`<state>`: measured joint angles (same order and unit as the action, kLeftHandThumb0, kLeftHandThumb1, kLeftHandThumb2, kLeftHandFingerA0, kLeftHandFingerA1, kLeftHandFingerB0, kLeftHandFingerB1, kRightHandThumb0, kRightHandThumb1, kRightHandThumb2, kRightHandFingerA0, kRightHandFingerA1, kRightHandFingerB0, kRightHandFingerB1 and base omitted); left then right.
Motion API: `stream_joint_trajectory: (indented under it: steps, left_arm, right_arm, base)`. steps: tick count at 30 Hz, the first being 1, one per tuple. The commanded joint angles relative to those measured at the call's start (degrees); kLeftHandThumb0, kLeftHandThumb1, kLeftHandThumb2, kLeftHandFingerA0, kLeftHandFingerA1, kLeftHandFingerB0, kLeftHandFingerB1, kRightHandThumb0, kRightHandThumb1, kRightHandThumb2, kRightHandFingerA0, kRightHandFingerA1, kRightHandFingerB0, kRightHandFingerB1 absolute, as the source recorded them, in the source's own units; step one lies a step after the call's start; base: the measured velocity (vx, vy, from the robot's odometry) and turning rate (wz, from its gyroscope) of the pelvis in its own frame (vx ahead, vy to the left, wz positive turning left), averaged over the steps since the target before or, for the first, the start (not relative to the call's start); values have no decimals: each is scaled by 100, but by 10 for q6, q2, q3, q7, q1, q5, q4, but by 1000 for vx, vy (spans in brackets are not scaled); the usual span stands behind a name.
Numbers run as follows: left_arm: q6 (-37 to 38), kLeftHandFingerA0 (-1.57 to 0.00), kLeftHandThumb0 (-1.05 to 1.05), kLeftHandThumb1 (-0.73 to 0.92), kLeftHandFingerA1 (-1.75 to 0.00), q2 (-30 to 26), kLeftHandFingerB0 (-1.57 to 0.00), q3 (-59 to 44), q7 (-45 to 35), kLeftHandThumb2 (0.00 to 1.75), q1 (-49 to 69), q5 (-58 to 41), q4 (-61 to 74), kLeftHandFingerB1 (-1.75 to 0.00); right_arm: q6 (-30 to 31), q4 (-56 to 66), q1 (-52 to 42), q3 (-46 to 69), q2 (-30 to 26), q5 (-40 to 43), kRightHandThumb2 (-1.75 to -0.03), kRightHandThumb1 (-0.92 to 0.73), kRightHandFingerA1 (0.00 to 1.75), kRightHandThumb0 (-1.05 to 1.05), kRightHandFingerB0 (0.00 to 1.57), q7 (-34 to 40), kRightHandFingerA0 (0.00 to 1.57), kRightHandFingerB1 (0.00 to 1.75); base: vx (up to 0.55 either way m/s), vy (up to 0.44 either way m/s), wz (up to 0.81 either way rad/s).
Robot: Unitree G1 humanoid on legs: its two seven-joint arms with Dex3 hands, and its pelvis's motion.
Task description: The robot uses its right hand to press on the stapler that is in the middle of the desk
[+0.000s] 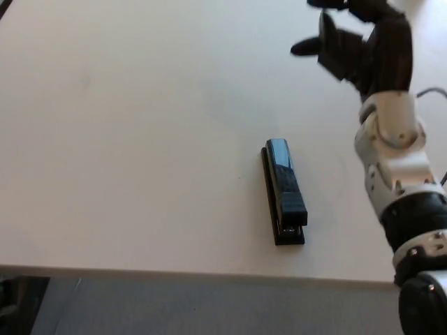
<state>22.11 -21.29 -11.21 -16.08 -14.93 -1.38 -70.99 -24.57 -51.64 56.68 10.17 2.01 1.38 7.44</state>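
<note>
Left side of the desk (126,139) is bare, left hand not in frame. Stapler (283,191) lies flat near the front edge, a bit right of centre, long axis running roughly away from me. Right hand (363,45) sits up at the far right, well apart from the stapler, empty, fingers (307,47) spread. My plan: bring it back and left until it's over the stapler's top arm, then push straight down at the near tip, no sideways shove or it'll skid.
</note>
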Motion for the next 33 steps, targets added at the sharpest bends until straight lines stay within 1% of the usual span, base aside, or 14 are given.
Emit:
stream_joint_trajectory:
  steps: [1,3,4,8,17,20,23,25,26,27,29,30,31,33]
  left_arm:
    - [-28,-6,-75,77,-42,-16,-10,-8,11,108,-22,-4,-7,-34]
    - [-31,-3,-71,76,-42,-17,-9,-9,9,108,-28,-4,-7,-35]
    - [-33,-11,-73,92,-31,-18,-12,-12,5,74,-33,-7,-7,-23]
    - [-42,-12,-63,92,-31,-17,-8,-16,7,73,-39,-8,-4,-24]
    - [-127,-2,-68,85,-39,-36,-12,20,0,109,-57,23,-15,-28]
    - [-152,-12,-61,92,-36,-45,-6,25,-26,82,-53,19,-20,-24]
    - [-185,-12,-63,80,-45,-49,0,27,-34,105,-51,15,-25,-36]
    - [-200,0,-30,67,-47,-51,0,26,-44,117,-45,12,-30,-46]
    - [-215,-24,-59,92,-33,-51,-13,22,-46,75,-46,7,-33,-28]
    - [-225,-24,-64,85,-42,-51,-18,21,-50,94,-43,5,-35,-39]
    - [-233,-32,-58,92,-36,-50,-23,18,-59,75,-36,2,-37,-32]
    - [-244,-34,-59,83,-51,-49,-28,15,-62,111,-27,-1,-41,-47]
    - [-257,-47,-60,92,-38,-46,-41,14,-54,71,-17,-1,-45,-35]
    - [-249,-46,-62,92,-38,-43,-41,16,-48,73,7,4,-46,-35]
  right_arm:
    - [66,67,46,19,-54,36,-70,-81,67,-14,72,-34,129,109]
    - [73,95,47,17,-81,21,-69,-80,78,-15,71,-24,128,112]
    - [84,112,49,21,-93,28,-70,-80,86,-14,68,-32,126,115]
    - [143,218,21,42,-142,39,-75,-79,82,-10,71,-32,120,115]
    - [129,170,-53,153,-310,90,-83,-74,81,-3,68,-99,121,118]
    - [112,145,-105,208,-356,127,-100,-61,97,-1,68,-139,121,131]
    - [119,121,-148,254,-382,136,-97,-61,88,-12,75,-120,126,126]
    - [146,147,-193,270,-393,121,-92,-65,85,-12,72,-91,124,122]
    - [152,147,-206,280,-398,116,-91,-66,80,-12,76,-74,124,112]
    - [163,138,-219,295,-408,128,-92,-66,87,-15,73,-84,123,122]
    - [177,128,-235,314,-415,149,-95,-62,92,-17,72,-104,125,120]
    - [173,132,-265,330,-415,157,-107,-55,95,-17,78,-113,131,121]
    - [185,137,-293,337,-418,150,-107,-51,88,-19,84,-104,130,119]
    - [193,117,-326,346,-421,147,-95,-60,87,-15,75,-107,121,107]
  base:
    - [0,0,0]
    - [0,0,0]
    - [0,0,0]
    - [0,0,0]
    - [0,0,0]
    - [0,0,0]
    - [0,0,0]
    - [0,0,0]
    - [0,0,0]
    - [0,0,0]
    - [0,0,0]
    - [0,0,0]
    - [0,0,0]
    - [0,0,0]
